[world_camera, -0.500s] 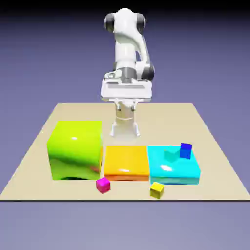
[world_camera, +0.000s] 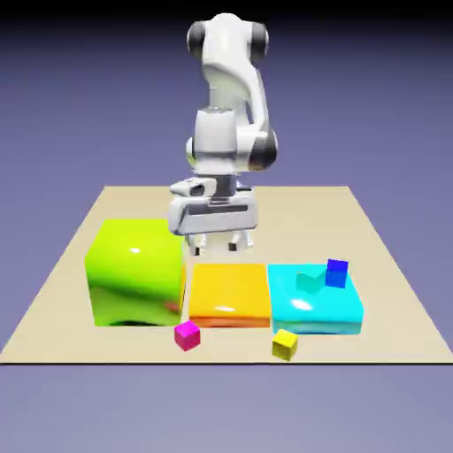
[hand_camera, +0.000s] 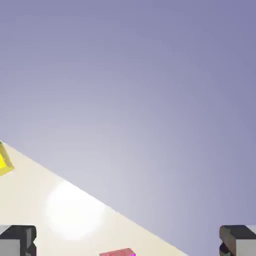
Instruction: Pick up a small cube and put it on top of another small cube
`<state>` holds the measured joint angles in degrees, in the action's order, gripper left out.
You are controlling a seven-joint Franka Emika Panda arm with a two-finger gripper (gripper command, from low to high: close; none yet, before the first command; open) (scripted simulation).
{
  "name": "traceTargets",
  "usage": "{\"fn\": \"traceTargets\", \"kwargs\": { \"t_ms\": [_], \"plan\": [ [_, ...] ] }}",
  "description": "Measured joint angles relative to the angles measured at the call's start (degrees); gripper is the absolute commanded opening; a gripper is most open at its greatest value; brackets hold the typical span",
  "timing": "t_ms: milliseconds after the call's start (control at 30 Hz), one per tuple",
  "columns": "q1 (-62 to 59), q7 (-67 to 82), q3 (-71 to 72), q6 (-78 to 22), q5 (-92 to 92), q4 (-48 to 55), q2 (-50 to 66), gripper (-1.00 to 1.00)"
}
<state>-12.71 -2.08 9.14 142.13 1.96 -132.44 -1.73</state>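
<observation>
- One beige tabletop (world_camera: 389,265) carries everything, and a plain blue-violet backdrop fills the room behind it; in my hand view the tabletop's edge cuts slantwise across the lower part, with a bright glare patch on it.
- My pincer (world_camera: 214,243) hangs above the tabletop, behind the seam between the green block and the orange block, pointing downward.
- Its jaws stand wide apart, as wide as they go, and nothing is between them; in the hand view my fingertips (hand_camera: 18,240) sit at the two bottom corners with only tabletop, backdrop and a pink sliver of the small cube seen in the gap.
- I touch nothing.
- The small cube (world_camera: 187,334), glossy magenta-pink, lies on the tabletop at the near edge, just in front of the gap between the green and orange blocks; in the hand view only a pink sliver of it shows at the bottom edge, between my fingertips.
- The big green block (world_camera: 135,271) stands at the exterior view's left, the taller one of the three.
- The flat orange block (world_camera: 230,292) sits in the middle, the cyan block (world_camera: 314,301) to its right, all three close in a row.
- A tiny dark-blue cube (world_camera: 336,272) rests on the cyan block.
- A tiny yellow cube (world_camera: 284,343) lies on the tabletop in front of the cyan block, well apart from the small cube.
- The row of blocks lies between my pincer and the small cube.
</observation>
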Motion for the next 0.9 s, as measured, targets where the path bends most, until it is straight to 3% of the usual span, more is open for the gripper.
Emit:
{"fn": "traceTargets", "kwargs": {
  "t_ms": [900],
  "plan": [
    [-22.0,67.3,15.2,-53.1,3.3,47.6,51.5,0.00]
  ]
}}
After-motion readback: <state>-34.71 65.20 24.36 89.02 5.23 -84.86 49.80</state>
